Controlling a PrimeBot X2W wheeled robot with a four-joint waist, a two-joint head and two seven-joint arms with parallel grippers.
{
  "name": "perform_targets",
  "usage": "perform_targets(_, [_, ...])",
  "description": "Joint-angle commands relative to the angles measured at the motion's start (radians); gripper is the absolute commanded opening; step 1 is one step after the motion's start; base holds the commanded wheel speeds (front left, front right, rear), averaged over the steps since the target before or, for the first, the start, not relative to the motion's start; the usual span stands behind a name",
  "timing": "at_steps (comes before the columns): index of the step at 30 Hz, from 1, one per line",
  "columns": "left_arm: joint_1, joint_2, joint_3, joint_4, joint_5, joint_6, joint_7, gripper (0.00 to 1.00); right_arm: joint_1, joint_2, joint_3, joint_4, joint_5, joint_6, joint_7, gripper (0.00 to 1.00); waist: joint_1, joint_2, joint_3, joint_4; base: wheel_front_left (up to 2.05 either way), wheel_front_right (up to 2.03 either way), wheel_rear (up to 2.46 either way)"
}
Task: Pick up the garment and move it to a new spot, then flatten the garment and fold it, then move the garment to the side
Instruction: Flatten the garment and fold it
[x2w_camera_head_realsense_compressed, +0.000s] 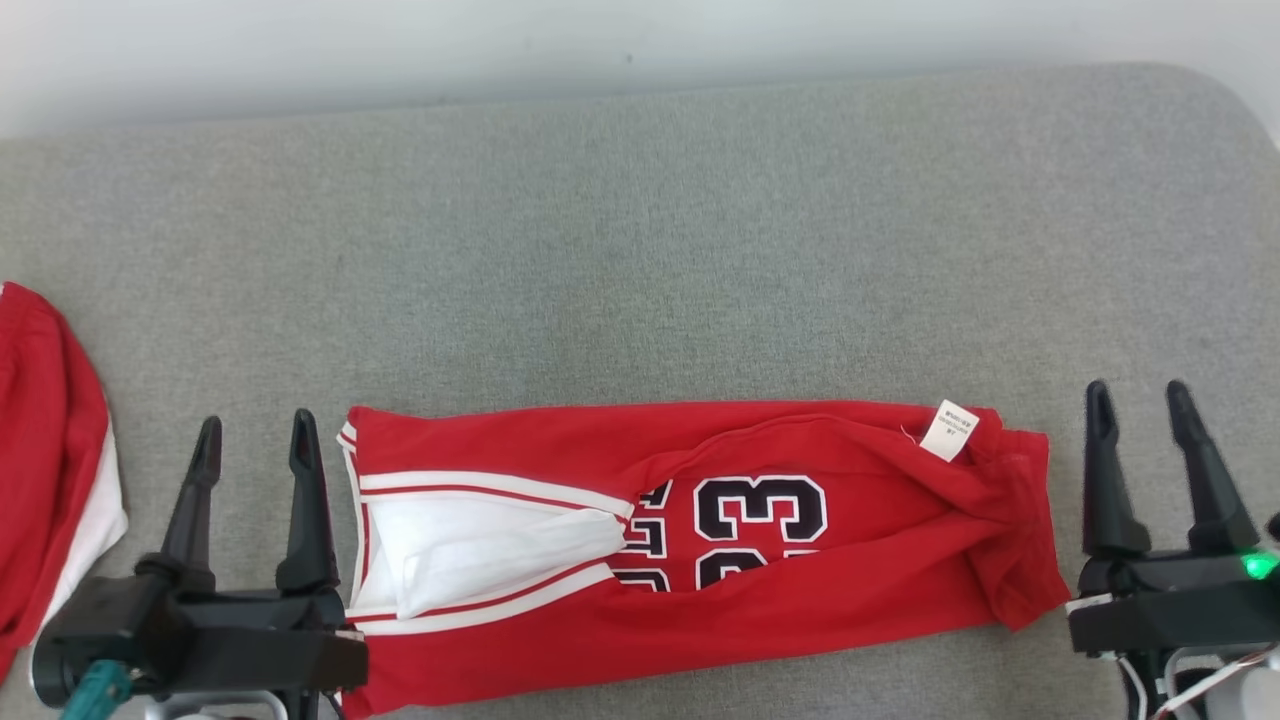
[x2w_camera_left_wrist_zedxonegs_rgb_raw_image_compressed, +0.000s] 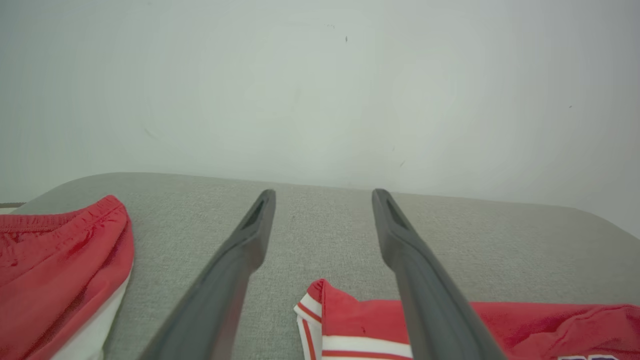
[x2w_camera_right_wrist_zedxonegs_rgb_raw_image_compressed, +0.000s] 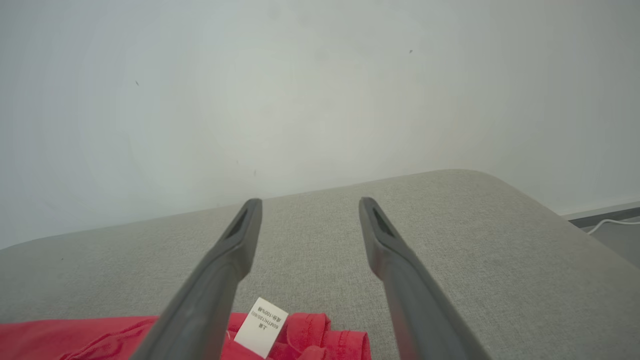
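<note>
Locate the red basketball jersey in the lower centre of the head view. It lies on the grey fabric worktop as a long horizontal band, folded lengthwise. The number 23 is partly visible, and a white label is turned up near the right end. A white panel edged with striped trim shows at the left end.

Check the left pincer at the lower left: its 2 fingers stand apart and hold nothing, just beside the jersey's left end. The right pincer at the lower right is likewise spread and empty, just beside the right end.

In the right wrist view, the label sits at the bottom edge between the fingers.

A second red-and-white garment lies at the left edge of the head view, apart from the jersey.
</note>
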Motion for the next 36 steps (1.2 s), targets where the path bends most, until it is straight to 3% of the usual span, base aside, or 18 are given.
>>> perform_targets(1, [-0.002,-0.005,0.000,0.021,0.024,-0.001,-0.009,1.00,0.009,0.014,-0.007,0.008,-0.020,0.000,0.006,1.00,0.0000,0.0000,-0.018,0.002,0.00,0.00,0.00])
perform_targets(11, [0.047,-0.050,0.020,0.101,0.105,-0.055,-0.016,1.00,0.082,0.064,-0.016,0.053,-0.072,0.000,0.030,1.00,0.0000,0.0000,-0.070,0.012,0.00,0.00,0.00])
perform_targets(22, [0.072,-0.109,0.083,0.158,0.171,-0.167,-0.016,1.00,0.100,0.063,-0.009,0.077,-0.064,0.000,0.051,1.00,0.0000,0.0000,-0.086,0.017,0.00,0.00,0.00])
perform_targets(30, [0.066,-0.141,0.108,0.170,0.203,-0.203,-0.016,1.00,0.079,0.052,-0.025,0.092,-0.060,0.000,0.081,1.00,0.0000,0.0000,-0.073,0.023,0.00,0.00,0.00])
perform_targets(36, [0.050,-0.168,0.113,0.178,0.225,-0.229,-0.016,1.00,0.011,0.029,-0.009,0.197,-0.046,0.000,0.110,1.00,0.0000,0.0000,-0.049,0.028,0.00,0.00,0.00])
